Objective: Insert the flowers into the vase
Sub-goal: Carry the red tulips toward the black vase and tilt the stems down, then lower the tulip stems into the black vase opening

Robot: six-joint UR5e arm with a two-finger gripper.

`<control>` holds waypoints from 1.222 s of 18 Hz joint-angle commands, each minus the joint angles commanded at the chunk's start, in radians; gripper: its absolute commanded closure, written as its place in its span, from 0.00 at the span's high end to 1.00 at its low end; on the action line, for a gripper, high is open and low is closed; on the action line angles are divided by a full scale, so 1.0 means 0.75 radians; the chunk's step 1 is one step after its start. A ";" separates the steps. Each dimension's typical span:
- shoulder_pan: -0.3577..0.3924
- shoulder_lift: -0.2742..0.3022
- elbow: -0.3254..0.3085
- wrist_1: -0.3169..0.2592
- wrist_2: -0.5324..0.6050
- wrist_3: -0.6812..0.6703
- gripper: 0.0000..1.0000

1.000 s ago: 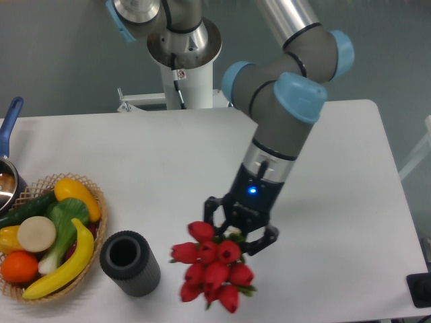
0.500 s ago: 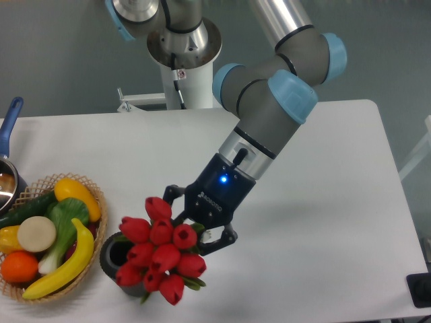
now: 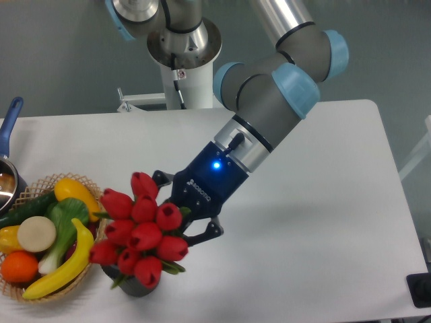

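a robot arm's claw, closed on the flowers, holds the bunch of red tulip buds above the vase, a dark ribbed cylinder mostly hidden beneath the blooms on the white counter. the bunch looks light and soft, its buds easily crushed, so the tied stems behind the heads seem the sensible place to grip. just left of the vase sits a wicker basket holding a banana and other produce, near enough to snag the leaves. a pot shows at the left edge.

White "ROBOTIQ" lettering, small and only partly legible, on the dark claw body.
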 joint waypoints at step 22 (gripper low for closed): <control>-0.153 -0.063 -0.020 0.010 -0.031 0.074 0.22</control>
